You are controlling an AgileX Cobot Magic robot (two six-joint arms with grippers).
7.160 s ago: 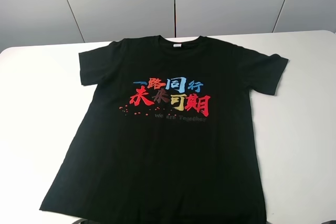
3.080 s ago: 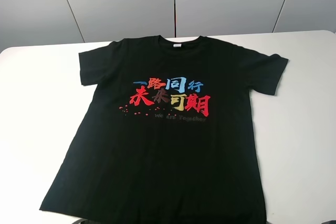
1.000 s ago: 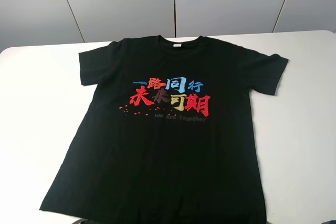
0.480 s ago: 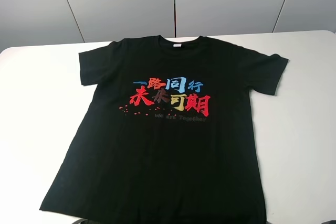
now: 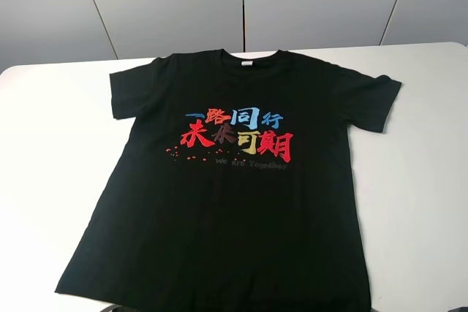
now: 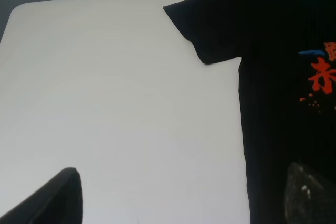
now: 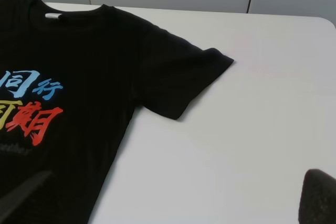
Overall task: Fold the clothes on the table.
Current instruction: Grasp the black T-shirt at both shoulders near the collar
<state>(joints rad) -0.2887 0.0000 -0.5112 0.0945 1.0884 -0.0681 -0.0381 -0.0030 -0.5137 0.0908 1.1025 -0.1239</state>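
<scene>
Ahead of both end effectors (image 6: 181, 198) (image 7: 170, 200), black T-shirt (image 5: 234, 210) flat on table (image 5: 51, 144)

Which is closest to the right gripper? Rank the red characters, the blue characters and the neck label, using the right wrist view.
From the right gripper:
1. Red characters, lower row of the chest print.
2. Blue characters, the row nearer the collar.
3. Neck label, at the collar.

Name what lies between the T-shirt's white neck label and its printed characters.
Plain black T-shirt fabric only, between neck label and characters; the exterior high view shows it.
</scene>
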